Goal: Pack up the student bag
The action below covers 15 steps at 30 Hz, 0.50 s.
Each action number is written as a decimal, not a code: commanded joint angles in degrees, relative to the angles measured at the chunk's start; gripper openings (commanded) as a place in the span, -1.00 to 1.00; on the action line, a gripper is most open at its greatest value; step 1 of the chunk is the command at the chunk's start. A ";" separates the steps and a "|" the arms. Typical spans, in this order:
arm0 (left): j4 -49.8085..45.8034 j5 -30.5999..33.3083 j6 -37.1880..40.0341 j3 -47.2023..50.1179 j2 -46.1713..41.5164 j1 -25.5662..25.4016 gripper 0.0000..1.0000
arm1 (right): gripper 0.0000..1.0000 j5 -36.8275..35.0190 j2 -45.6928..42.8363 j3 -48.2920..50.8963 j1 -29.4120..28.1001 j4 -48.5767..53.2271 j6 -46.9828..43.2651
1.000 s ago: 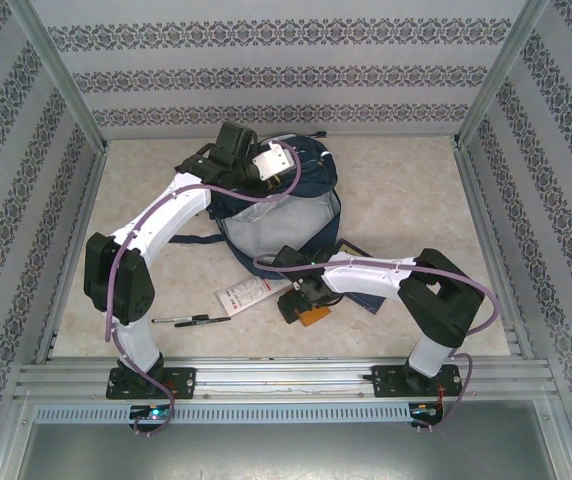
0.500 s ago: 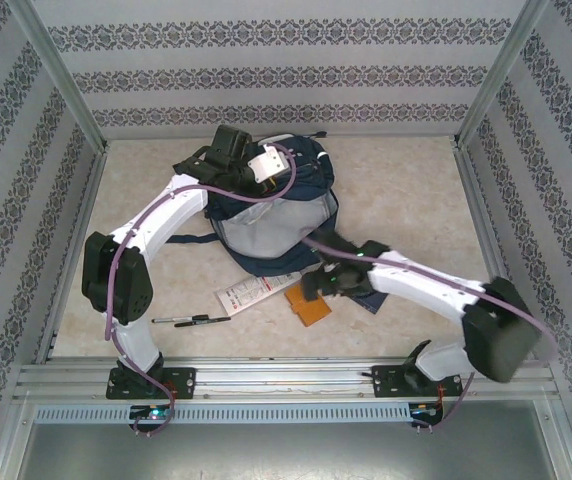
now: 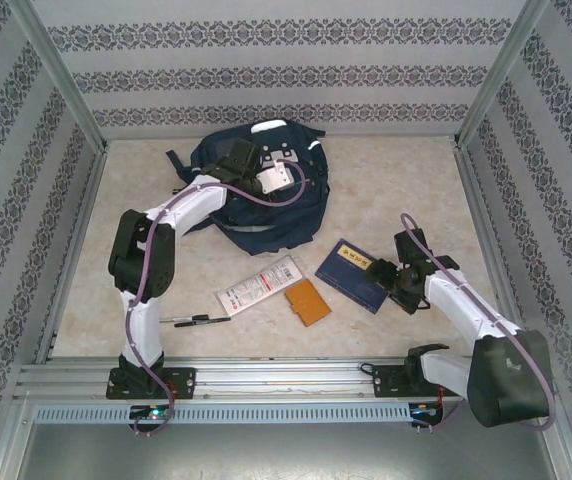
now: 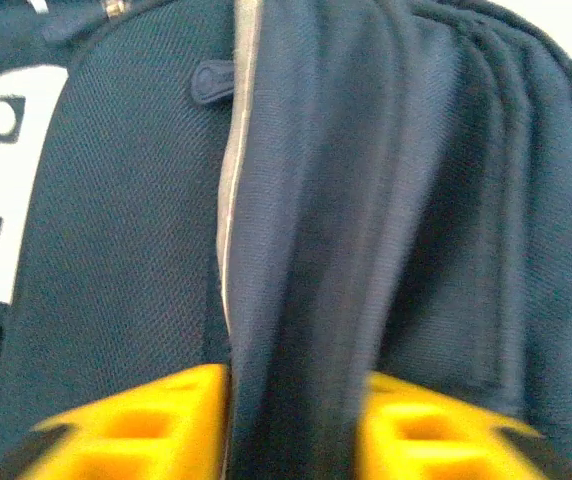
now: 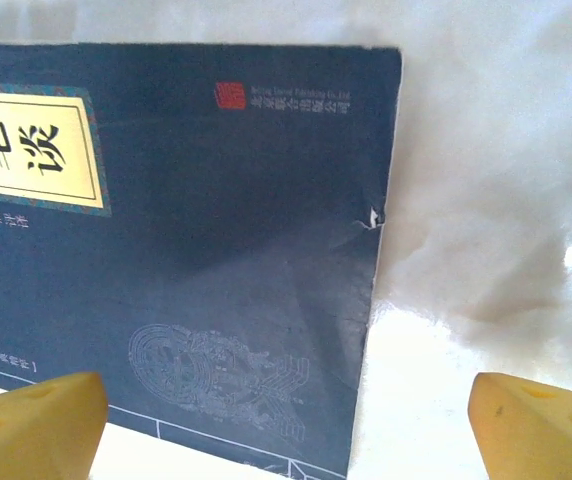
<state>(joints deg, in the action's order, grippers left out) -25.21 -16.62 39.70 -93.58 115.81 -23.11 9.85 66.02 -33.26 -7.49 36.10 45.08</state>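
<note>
- The student bag [image 3: 296, 215] is lying slumped at the far side of the table [image 3: 396, 190]; soft, floppy, probably best held by a thick seam.
- The left gripper [image 4: 296, 420] is straddling its fold, half-parted; grip unclear.
- The right gripper [image 5: 286, 420] is hovering wide open, empty.

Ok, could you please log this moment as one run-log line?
left pincer astride student bag fold, grip unclear | right pincer open at navy booklet edge | white packet, orange card, pen on table
</note>
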 commanded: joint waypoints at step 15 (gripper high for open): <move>8.47 -17.43 -90.80 24.05 -17.30 -15.88 0.18 | 0.49 23.80 -0.30 9.99 -11.80 -20.69 21.41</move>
<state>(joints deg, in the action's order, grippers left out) -20.16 -31.73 -34.30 -74.61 97.25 -35.35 14.15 65.43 -27.42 -12.58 27.33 55.11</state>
